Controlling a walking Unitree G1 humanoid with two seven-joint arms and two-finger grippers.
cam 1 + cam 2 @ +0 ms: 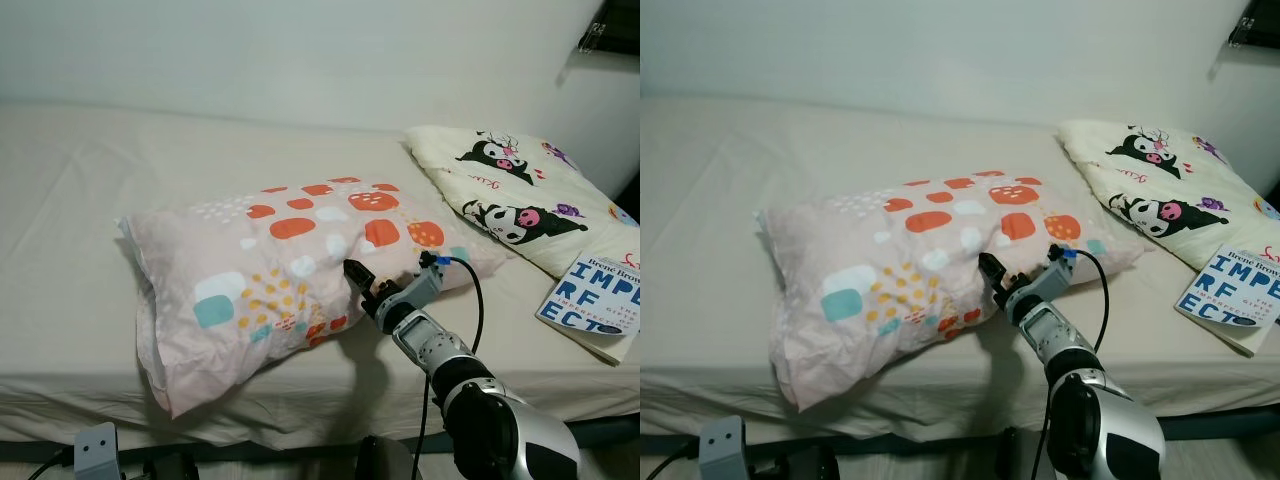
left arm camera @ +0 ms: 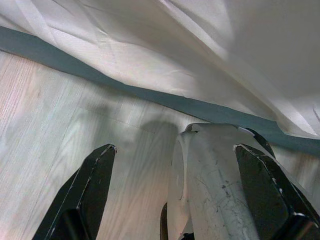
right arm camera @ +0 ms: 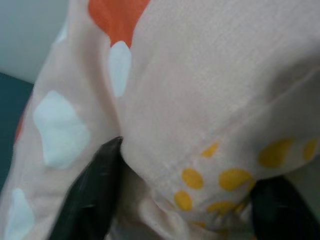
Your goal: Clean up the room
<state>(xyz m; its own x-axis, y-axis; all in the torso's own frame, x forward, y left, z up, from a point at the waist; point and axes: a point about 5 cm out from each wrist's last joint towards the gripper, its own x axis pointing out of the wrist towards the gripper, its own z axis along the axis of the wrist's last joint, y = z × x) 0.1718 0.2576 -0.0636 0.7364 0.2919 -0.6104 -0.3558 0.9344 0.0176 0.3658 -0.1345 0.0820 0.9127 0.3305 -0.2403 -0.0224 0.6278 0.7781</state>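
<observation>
A pink pillow point(image 1: 290, 270) with orange, white, teal and yellow spots lies slanted across the front of the bed point(image 1: 70, 250). My right gripper point(image 1: 362, 283) is pushed into the pillow's near long edge, right of its middle. In the right wrist view its black fingers point(image 3: 95, 190) stand wide apart, open, and a fold of the pillow fabric point(image 3: 200, 100) bulges between them. My left gripper point(image 2: 180, 200) hangs open low beside the bed, above the wooden floor point(image 2: 55, 125).
A cream pillow with black cartoon figures point(image 1: 520, 195) lies at the bed's back right. A blue-and-white book point(image 1: 597, 300) lies near the bed's right front edge. The sheet overhang point(image 2: 150, 45) and a dark bed base point(image 2: 210, 110) run past the left gripper.
</observation>
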